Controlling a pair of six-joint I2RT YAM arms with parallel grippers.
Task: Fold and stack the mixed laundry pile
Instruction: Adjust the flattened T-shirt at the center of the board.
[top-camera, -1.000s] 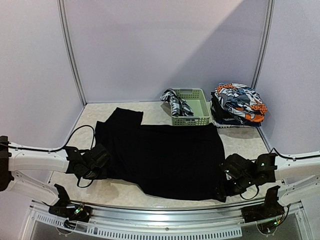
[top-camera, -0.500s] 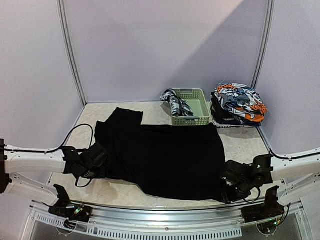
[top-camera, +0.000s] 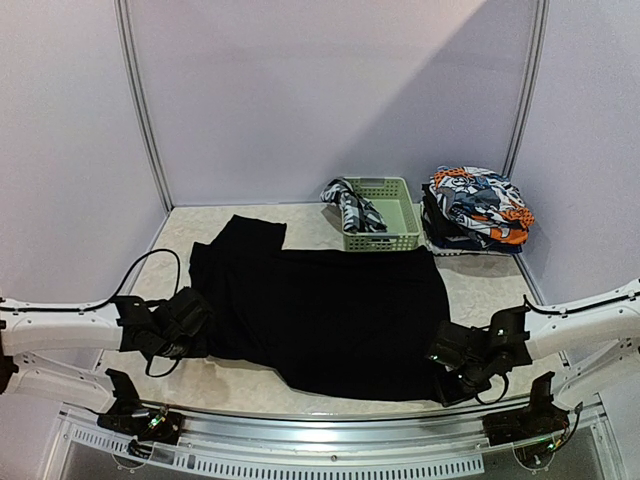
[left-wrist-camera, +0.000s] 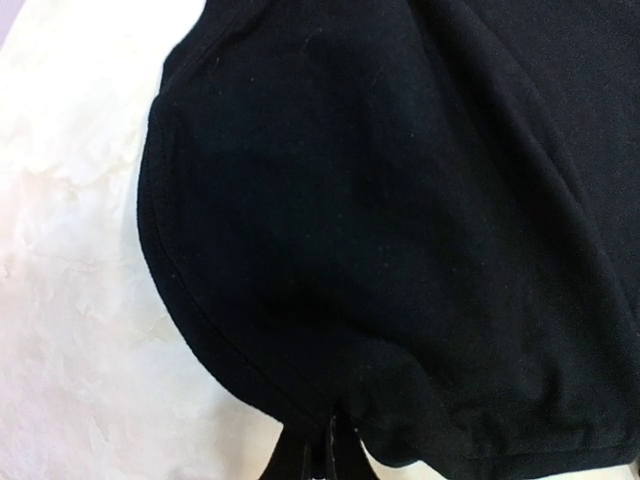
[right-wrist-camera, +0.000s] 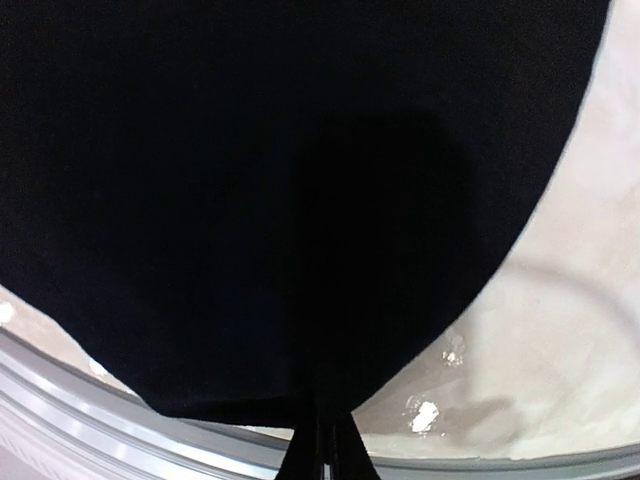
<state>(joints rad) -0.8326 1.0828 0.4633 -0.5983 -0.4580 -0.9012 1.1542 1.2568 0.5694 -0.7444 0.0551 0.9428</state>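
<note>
Black cloth: it lay spread flat in the middle of the table. Its long axis ran left to right across the top view, and a narrower flap pointed to the upper left.
Near edge: curved, sitting close to the rail at the bottom of the frame.
Left gripper: I saw the jaws pressed together on the cloth's left hem, with the fabric bunched at the tips.
Right gripper: the jaws were pressed together on the cloth's lower right corner, pinching its edge.
Change, right side: a second earlier this gripper stood spread and a little further right. It had since slid in toward the corner and closed.
Change, left side: the arm had shifted and risen very slightly, with its grip unchanged. The cloth's outline looked almost the same.
Checked shirt: draped over the left rim of the green basket, upper centre.
Printed pieces: heaped just right of the basket, upper right.
</note>
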